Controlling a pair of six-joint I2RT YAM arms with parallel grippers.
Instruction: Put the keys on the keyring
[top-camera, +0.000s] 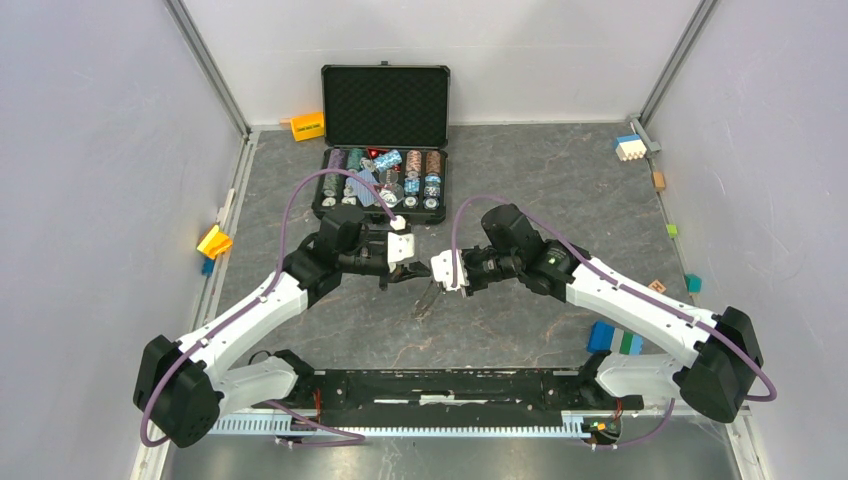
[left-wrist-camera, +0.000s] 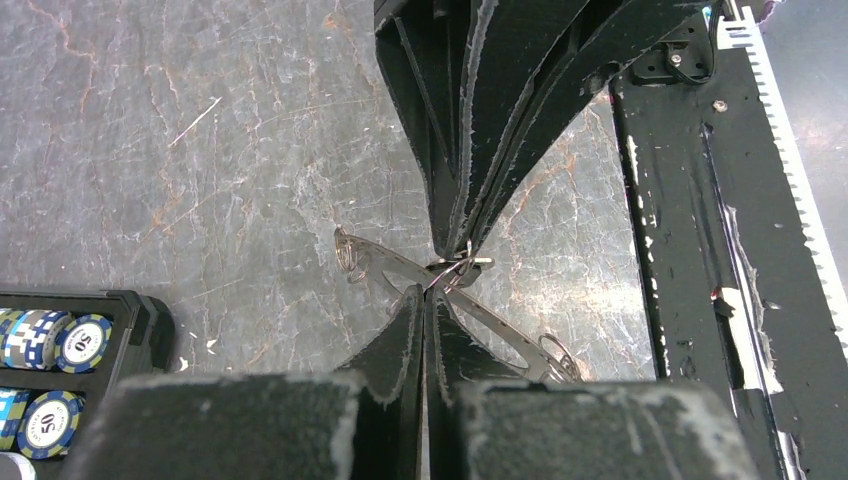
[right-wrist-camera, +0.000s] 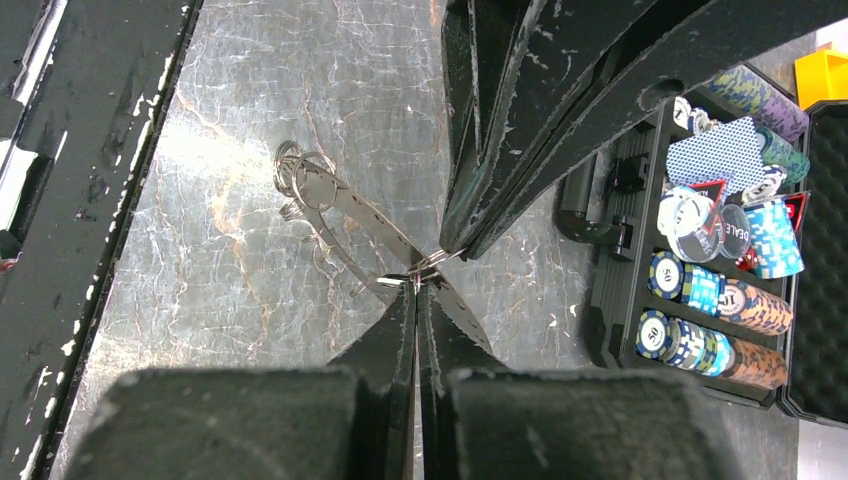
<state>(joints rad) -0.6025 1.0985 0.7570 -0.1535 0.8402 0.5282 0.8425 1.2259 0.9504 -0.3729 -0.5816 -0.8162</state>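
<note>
Where their tips meet, the left gripper (left-wrist-camera: 426, 292) and right gripper (right-wrist-camera: 415, 288) are each clamped shut on the wire keyring (left-wrist-camera: 457, 266); 2 keys (right-wrist-camera: 345, 203) hang just below them, splayed apart.

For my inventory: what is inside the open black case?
Rows of striped poker chips, blue patterned playing cards and a round dealer button. What lies under them is covered.

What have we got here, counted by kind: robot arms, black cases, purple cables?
Robot arms: 2
Black case: 1
Purple cables: 2
Total: 5
</note>
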